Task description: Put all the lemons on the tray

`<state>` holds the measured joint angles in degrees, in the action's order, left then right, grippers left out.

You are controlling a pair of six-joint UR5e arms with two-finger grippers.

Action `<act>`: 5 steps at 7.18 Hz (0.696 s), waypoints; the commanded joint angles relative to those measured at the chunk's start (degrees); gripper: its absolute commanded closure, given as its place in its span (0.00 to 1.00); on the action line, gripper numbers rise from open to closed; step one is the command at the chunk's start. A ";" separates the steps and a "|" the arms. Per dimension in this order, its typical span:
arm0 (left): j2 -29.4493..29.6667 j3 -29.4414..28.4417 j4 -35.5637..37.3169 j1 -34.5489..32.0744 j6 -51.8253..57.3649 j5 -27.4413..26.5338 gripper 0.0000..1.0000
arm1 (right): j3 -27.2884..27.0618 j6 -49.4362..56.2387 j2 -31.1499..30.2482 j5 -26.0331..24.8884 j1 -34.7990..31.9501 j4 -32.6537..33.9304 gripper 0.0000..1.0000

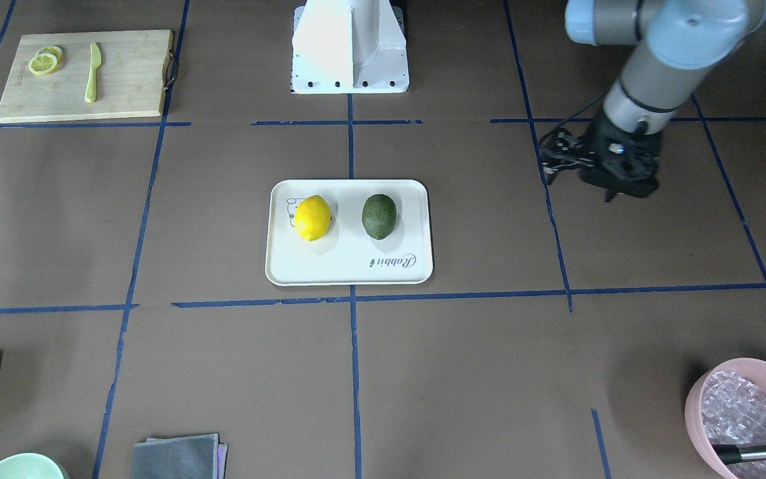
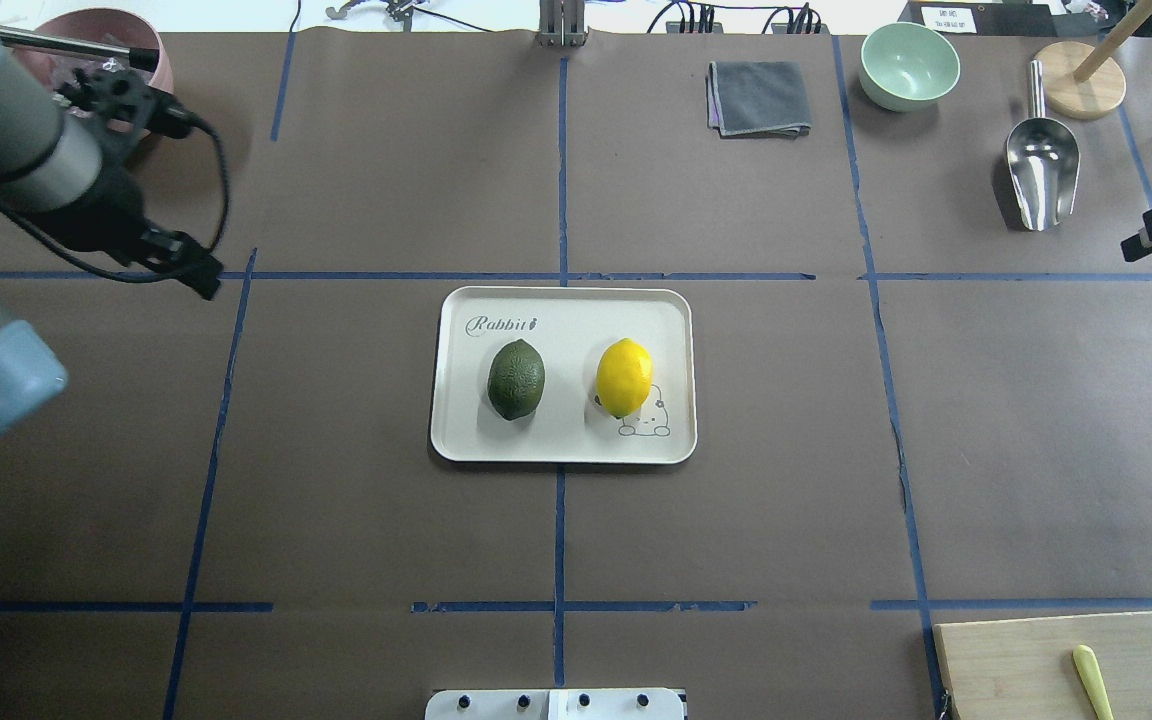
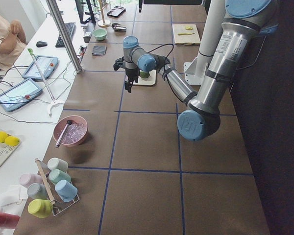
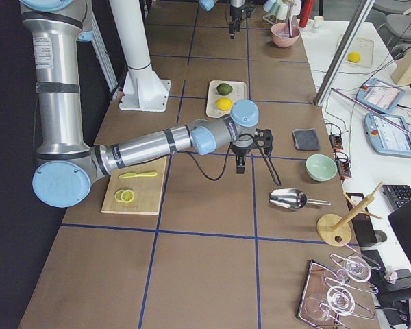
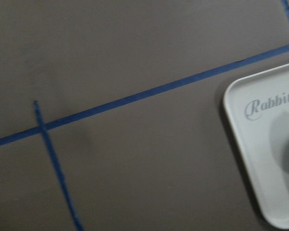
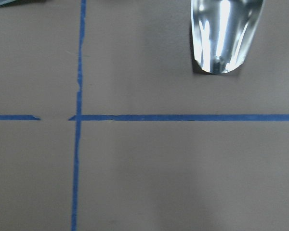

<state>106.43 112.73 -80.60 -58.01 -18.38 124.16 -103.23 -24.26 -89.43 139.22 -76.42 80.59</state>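
Note:
The cream-white tray [image 2: 564, 310] lies at the table's middle. The dark green avocado [image 2: 516, 379] and the bright yellow lemon [image 2: 624, 376] both rest on it, side by side and apart. The tray's corner also shows in the left wrist view [image 5: 260, 144]. My left gripper [image 2: 208, 290] hangs over bare table well to the tray's left, is open and is empty; it also shows in the front view [image 1: 610, 196]. My right gripper [image 2: 1128, 250] is at the far right edge near the metal scoop [image 2: 1041, 165]; it is open and is empty.
A wooden cutting board [image 1: 124, 80] with lemon slices [image 1: 44, 63] and a yellow-green knife [image 1: 92, 73] sits at the robot's near right corner. A pink bowl [image 2: 106, 40], grey cloth [image 2: 758, 97] and green bowl [image 2: 909, 65] line the far edge.

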 commanded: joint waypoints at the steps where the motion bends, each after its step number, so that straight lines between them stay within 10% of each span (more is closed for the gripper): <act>1: -8.41 -5.45 1.23 -18.45 27.41 4.49 0.00 | 7.48 14.53 -0.65 0.00 -6.00 0.00 0.00; 5: -7.91 -28.77 0.61 -36.36 41.85 8.64 0.00 | 9.72 30.57 -0.22 -1.66 -12.87 11.50 0.00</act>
<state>98.50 88.83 -79.94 -91.02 22.45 132.52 -93.40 2.67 -89.79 138.20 -87.67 89.06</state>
